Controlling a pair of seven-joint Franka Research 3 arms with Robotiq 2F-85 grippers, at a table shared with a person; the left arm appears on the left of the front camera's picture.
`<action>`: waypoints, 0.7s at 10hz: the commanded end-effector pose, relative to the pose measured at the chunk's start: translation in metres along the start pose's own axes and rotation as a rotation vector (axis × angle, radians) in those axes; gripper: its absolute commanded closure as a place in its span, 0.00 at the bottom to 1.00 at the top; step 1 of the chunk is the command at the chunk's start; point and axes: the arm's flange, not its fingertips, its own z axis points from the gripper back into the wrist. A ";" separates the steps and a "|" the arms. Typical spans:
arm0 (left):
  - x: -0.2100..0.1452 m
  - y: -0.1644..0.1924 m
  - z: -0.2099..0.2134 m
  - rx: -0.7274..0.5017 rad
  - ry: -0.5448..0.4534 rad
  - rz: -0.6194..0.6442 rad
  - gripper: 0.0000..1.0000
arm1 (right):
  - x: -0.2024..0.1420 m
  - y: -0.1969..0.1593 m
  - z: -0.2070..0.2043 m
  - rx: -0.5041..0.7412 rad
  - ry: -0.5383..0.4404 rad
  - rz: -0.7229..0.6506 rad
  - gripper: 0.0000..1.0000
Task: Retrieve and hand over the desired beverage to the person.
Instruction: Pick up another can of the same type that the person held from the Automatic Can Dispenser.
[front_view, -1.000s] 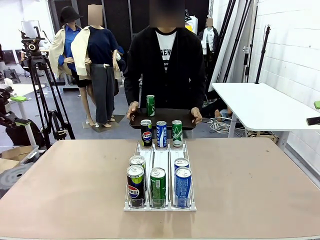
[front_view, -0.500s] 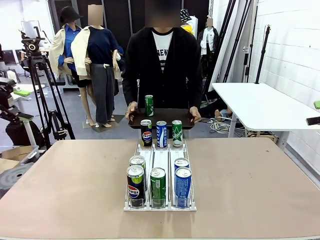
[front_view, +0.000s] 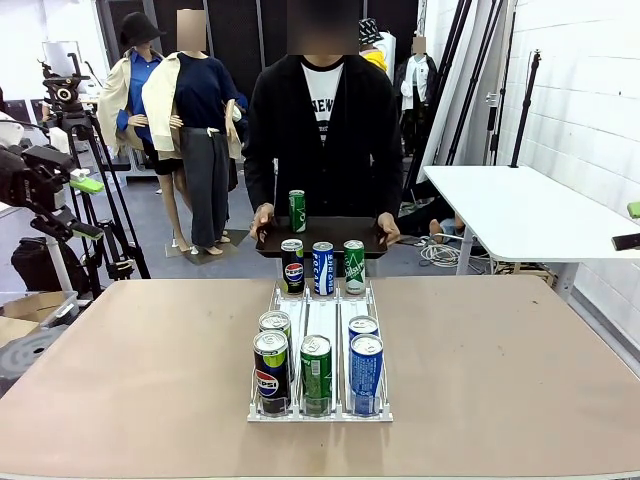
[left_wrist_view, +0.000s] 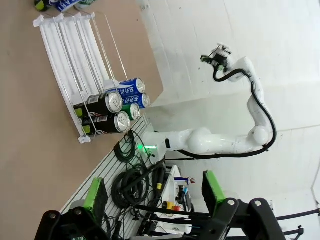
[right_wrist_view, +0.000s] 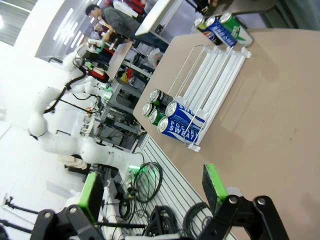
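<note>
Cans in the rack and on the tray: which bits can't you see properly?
- Rear left can: front view, most of its label is hidden by the Pepsi can in front of it.
- Rear right can: front view, label hidden by the blue can in front of it.
- Far three cans: left wrist view, cut off by the top edge.
- Green can on the tray: front view, print too small to read.

Tan bench (front_view: 120, 380); white rack (front_view: 322, 305). At the rack's 6 o'clock end: a black can (front_view: 270, 372) with red-white-blue roundel, a green can (front_view: 316, 373), a blue can (front_view: 366, 373) lettered white. The person (front_view: 322, 130) wears black over white with black lettering. The left pincer (left_wrist_view: 154, 192) and right pincer (right_wrist_view: 151, 192): black, green-padded.
</note>
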 end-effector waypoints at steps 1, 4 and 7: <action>-0.018 -0.017 -0.027 0.090 -0.012 -0.008 0.00 | -0.002 0.000 -0.002 -0.011 -0.010 0.003 0.00; -0.018 -0.048 -0.066 0.215 -0.023 -0.018 0.00 | -0.002 0.000 -0.002 -0.011 -0.010 0.003 0.00; -0.002 -0.075 -0.103 0.338 0.030 -0.002 0.00 | -0.002 0.000 -0.002 -0.011 -0.010 0.003 0.00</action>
